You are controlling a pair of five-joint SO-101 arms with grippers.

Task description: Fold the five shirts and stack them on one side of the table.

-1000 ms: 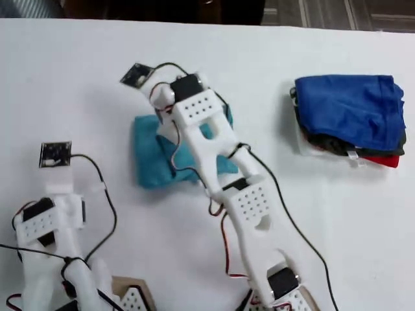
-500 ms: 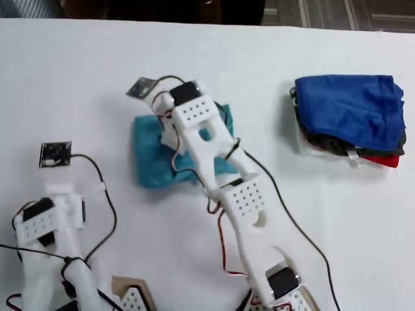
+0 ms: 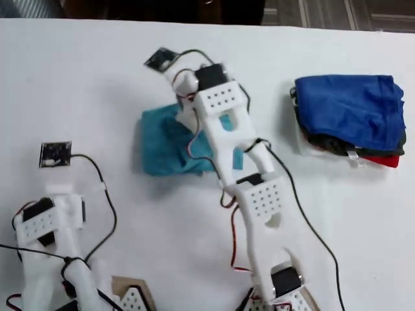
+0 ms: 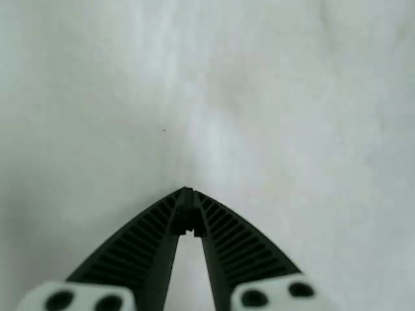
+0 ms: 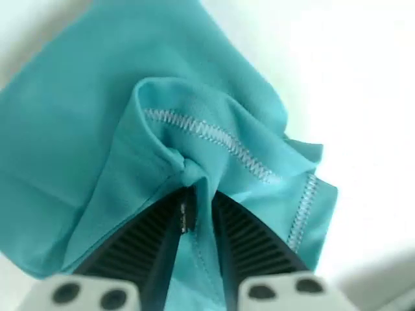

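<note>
1. The right tool (image 5: 192, 208) is clenched on a pinched ridge of the teal shirt (image 5: 97, 123), close to a stitched seam.
2. That shirt lies folded near the middle of the table (image 3: 84, 84). It is well apart from the stack (image 3: 324, 144) of folded shirts on the right arm's side.
3. The left tool (image 4: 188, 217) is clenched on nothing, over bare table.
4. The step looks like adjusting the teal shirt where it lies. The pinch may catch only the upper layers, so lift slowly and watch that the fold does not fall open.
5. Keep it near the middle of the table. Lower until the cloth rests, then let go without nudging the folds.
</note>
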